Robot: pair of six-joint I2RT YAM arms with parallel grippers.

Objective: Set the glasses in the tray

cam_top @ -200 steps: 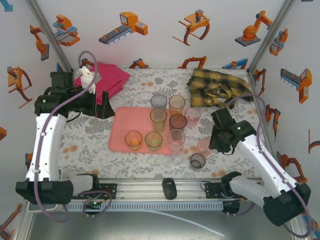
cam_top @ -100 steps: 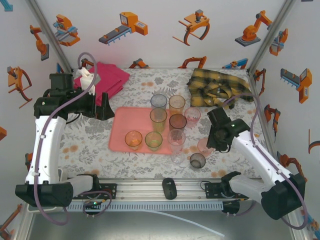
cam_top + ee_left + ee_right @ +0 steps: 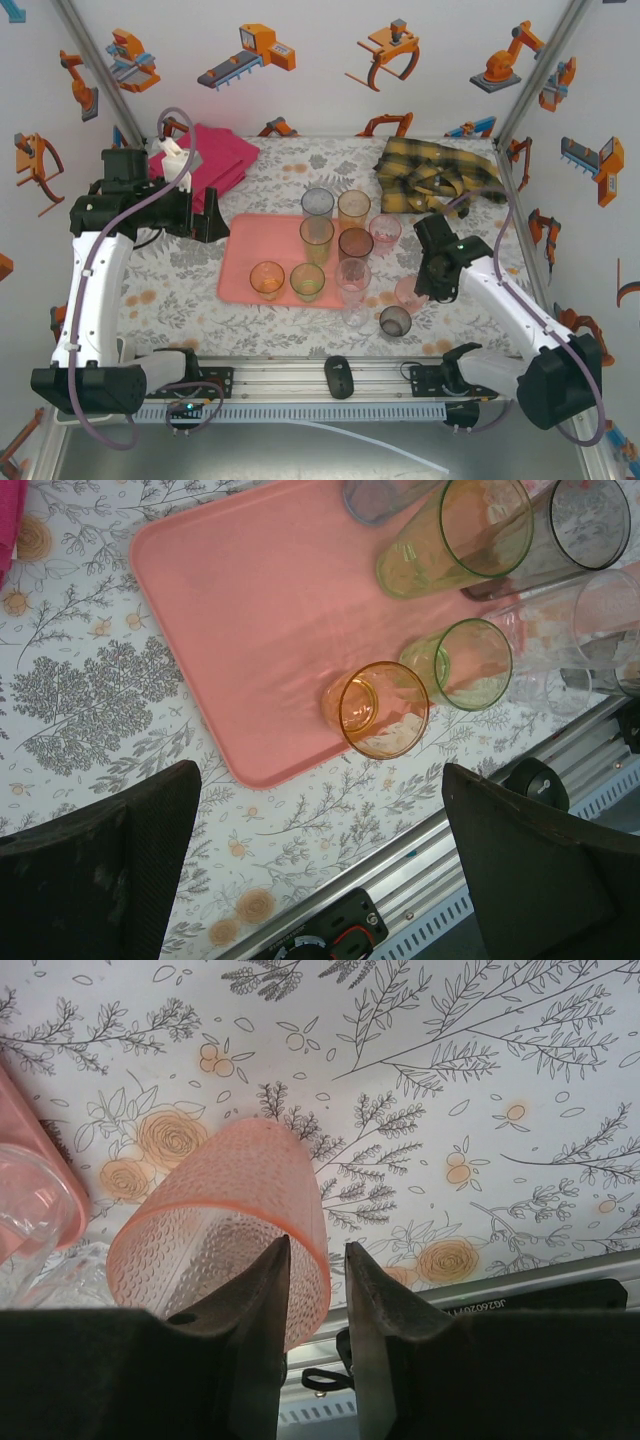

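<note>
The salmon-pink tray (image 3: 240, 262) (image 3: 250, 610) lies mid-table with several glasses standing on it, among them an amber one (image 3: 267, 279) (image 3: 383, 708) and a green one (image 3: 307, 282) (image 3: 470, 662). A pink dimpled glass (image 3: 408, 292) (image 3: 230, 1190) stands off the tray to its right. My right gripper (image 3: 420, 288) (image 3: 316, 1243) straddles its rim, one finger inside and one outside, a narrow gap still showing beside the wall. A smoky dark glass (image 3: 395, 321) stands nearby on the table. My left gripper (image 3: 212, 212) (image 3: 320, 775) hangs wide open left of the tray, holding nothing.
A folded magenta cloth (image 3: 205, 155) lies at the back left and a yellow plaid cloth (image 3: 435, 175) at the back right. A metal rail (image 3: 300, 378) with a black part (image 3: 339, 375) runs along the near edge.
My right gripper has shifted left onto the pink glass and its jaws have narrowed around the rim. The left arm has barely moved.
</note>
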